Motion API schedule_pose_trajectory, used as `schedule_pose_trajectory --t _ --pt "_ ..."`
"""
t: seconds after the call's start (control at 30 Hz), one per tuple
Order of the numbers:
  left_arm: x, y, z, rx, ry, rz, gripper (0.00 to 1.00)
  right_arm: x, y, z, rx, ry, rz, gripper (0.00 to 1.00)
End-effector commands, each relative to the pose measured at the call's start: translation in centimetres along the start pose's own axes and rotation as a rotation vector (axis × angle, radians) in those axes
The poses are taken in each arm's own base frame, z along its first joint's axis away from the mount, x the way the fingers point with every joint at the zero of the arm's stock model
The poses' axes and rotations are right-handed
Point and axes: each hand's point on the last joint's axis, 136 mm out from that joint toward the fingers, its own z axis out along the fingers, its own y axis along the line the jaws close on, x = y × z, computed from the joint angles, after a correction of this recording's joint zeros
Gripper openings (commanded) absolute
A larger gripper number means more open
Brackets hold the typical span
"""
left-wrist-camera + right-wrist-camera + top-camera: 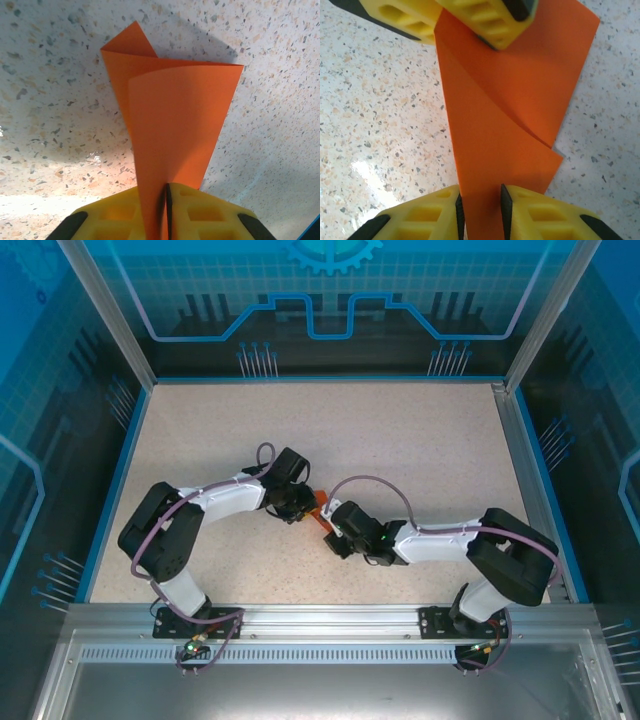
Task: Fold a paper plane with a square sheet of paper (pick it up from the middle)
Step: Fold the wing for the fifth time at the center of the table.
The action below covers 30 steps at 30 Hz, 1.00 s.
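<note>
Two arms reach inward from the table's near edge and meet mid-table. The right gripper (481, 200) has its yellow jaws slightly parted, with the folded orange sheet of paper (505, 115) passing loosely between them. Just beyond, the left gripper (166, 192) pinches the sheet's other end tightly, holding it over the speckled table (420, 440).
</note>
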Motion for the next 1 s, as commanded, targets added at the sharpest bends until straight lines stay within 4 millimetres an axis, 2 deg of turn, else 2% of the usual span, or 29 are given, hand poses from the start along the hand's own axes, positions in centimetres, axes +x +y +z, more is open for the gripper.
schedule_pose_trajectory --t 0.0,0.07,0.27,0.33,0.43,0.97 --pt "-0.2 0.0 -0.1 -0.014 0.005 -0.006 0.15 0.2 0.2 0.2 0.033 0.026 -0.043 0.24" --pt "-0.1 0.0 -0.1 -0.014 0.008 -0.005 0.15 0.3 0.1 0.3 0.042 0.038 -0.043 0.2" --pt "-0.1 -0.2 -0.2 -0.011 0.006 -0.005 0.15 1.1 -0.5 0.5 0.086 0.06 -0.042 0.21" --pt "-0.2 -0.3 -0.3 -0.008 0.005 -0.005 0.15 1.1 -0.6 0.5 0.09 0.056 -0.039 0.16" --pt "-0.2 -0.3 -0.3 -0.01 0.006 -0.005 0.15 1.1 -0.4 0.4 0.074 0.047 -0.033 0.15" --pt "-0.2 -0.2 -0.1 -0.018 0.006 -0.012 0.13 0.0 0.2 -0.4 0.045 0.003 -0.037 0.23"
